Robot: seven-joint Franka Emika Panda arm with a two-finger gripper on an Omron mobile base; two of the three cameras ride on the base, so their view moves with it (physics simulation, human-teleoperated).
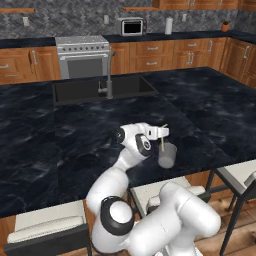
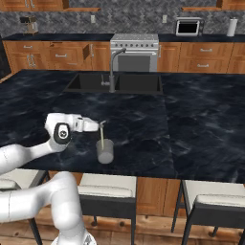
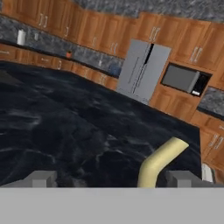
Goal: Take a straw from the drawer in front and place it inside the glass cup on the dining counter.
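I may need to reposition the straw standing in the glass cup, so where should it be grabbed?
Grip the straw on its bare upper part above the glass cup rim, coming from above; its lower end sits inside the cup, and it stands nearly upright.

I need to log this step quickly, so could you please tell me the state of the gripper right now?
Gripper: open, holding nothing; the straw stands in the glass cup just below it.
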